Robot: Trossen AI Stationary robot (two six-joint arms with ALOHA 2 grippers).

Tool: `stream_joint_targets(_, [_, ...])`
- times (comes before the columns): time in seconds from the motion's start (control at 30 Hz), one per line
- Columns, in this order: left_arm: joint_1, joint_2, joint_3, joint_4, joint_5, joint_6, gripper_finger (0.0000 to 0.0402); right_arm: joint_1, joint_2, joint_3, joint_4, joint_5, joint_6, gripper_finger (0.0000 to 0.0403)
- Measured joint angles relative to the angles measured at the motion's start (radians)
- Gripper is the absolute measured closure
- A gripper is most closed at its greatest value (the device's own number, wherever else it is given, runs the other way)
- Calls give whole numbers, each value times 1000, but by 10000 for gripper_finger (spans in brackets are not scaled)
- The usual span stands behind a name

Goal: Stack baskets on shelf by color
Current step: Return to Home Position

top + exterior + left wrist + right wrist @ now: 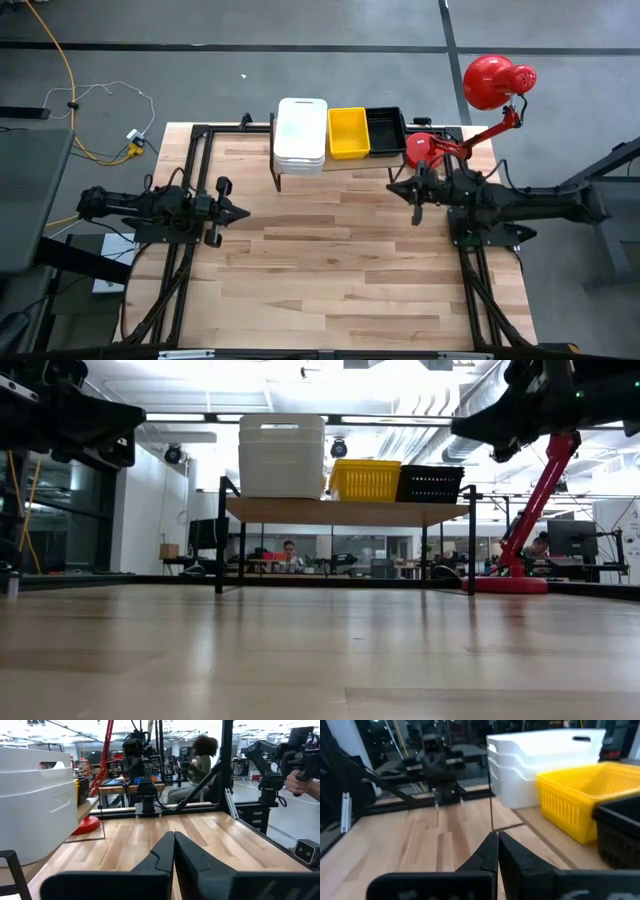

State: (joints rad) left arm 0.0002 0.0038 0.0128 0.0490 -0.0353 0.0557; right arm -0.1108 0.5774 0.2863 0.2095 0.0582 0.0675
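The wooden table [330,270] carries nothing on its near and middle boards. The shelf [340,511] stands at its far edge, its length running left to right. A red lamp [490,80] rises just right of it.

All the baskets sit on the shelf, side by side and open upward:
- **Left:** the white stack [300,132], the tallest pile, with three nested rims showing in the right wrist view.
- **Middle:** the yellow basket [348,132].
- **Right:** the black basket [385,127].

The white and yellow ones lie with their long axis near to far, short end walls facing the near and far edges. The black one looks set the same way, though less clearly.

I judge them light, thin-walled plastic, stiff at the rim but flexible in the side, and fairly slick. The lattice walls of the yellow and black look easy to crush. The best hold is probably a pinch over the rim of a near end wall, where the white ones have a handle slot.

The left tool [240,212] hovers over the table's left side, well clear of the shelf. The right tool [393,184] hangs just near of the shelf's right end. Each has its fingers pressed together on nothing. By colour, the sorting looks complete.
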Motion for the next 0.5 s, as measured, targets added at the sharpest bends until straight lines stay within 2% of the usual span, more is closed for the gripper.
stream_joint_targets(0.13, [0,1,0,0,-2,2,401,21,-37,-2,-90,-1,17,402])
stream_joint_targets(0.33, [0,1,0,0,-6,8,401,165,-147,-77,-76,141,26,403])
stream_joint_targets(0.5, [0,1,0,0,-6,7,402,236,-262,-124,-78,168,38,403])
